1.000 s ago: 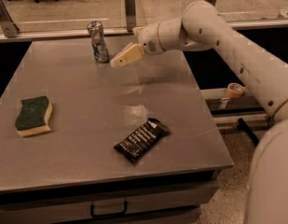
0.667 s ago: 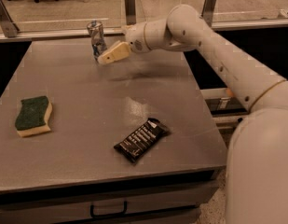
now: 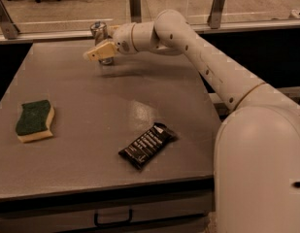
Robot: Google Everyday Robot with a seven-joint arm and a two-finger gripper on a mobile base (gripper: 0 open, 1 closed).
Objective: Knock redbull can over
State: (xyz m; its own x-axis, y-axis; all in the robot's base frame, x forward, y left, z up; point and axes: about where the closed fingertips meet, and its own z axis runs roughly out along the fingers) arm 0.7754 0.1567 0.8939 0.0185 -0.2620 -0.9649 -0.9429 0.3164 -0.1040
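Note:
The redbull can [image 3: 99, 34] is a slim silver-and-blue can standing near the far edge of the grey table [image 3: 91, 115], leaning a little. My gripper [image 3: 97, 53] reaches in from the right on the white arm [image 3: 203, 57]. Its cream-coloured fingers [image 3: 102, 50] lie across the front of the can's middle and hide it. Only the can's silver top, upper body and base show.
A green-and-yellow sponge [image 3: 35, 121] lies at the table's left. A black snack wrapper [image 3: 147, 145] lies near the front middle. A glass railing with metal posts [image 3: 135, 4] runs just behind the table. A drawer handle [image 3: 113, 218] sits under the front edge.
My gripper has swept left from the right of the can until it lies across the can's front. The can still stands in about the same spot.

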